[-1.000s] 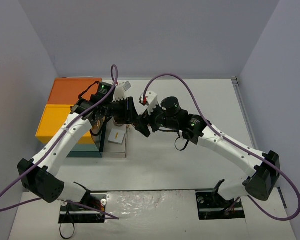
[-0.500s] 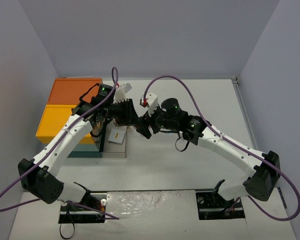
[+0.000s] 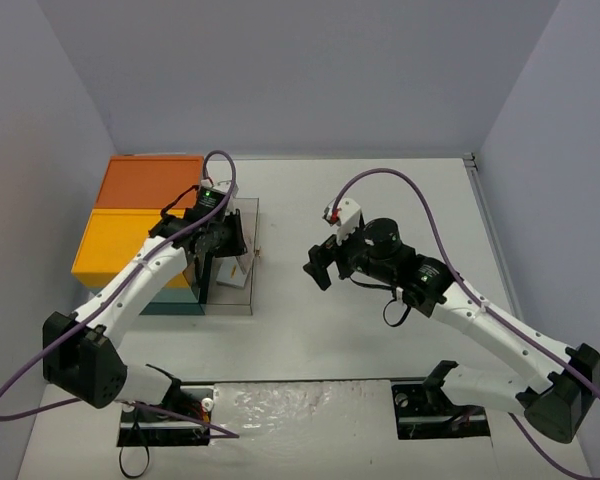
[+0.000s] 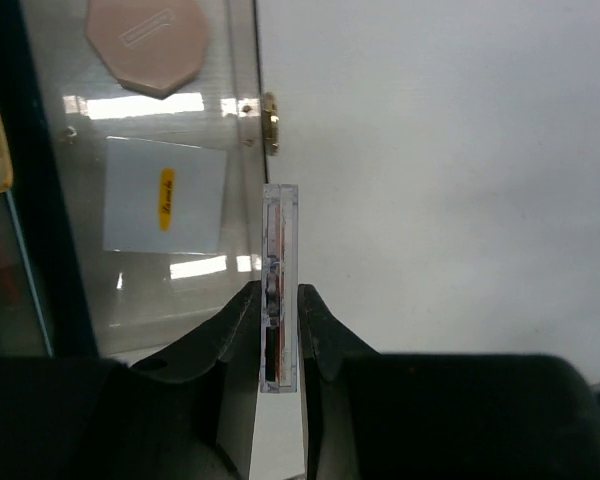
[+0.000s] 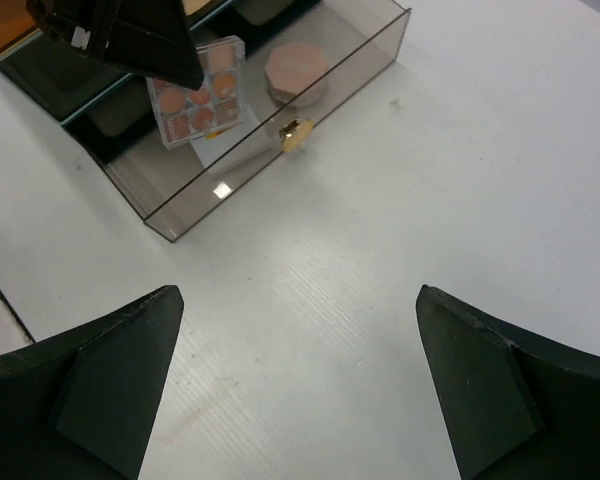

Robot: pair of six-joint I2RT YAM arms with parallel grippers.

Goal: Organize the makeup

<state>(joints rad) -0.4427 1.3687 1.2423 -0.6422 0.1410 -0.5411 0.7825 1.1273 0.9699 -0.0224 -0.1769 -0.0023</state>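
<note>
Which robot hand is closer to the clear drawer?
Left. The left gripper is above the drawer, at its front edge, holding the palette. The right gripper hangs open off to the side.

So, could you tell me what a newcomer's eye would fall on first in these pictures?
The left gripper pinches a clear palette of peach and pink pans over the front of the pulled-out clear drawer on the table's left side. In the drawer lie a pink octagonal compact and a white card. The right gripper hangs wide open over the table.
</note>
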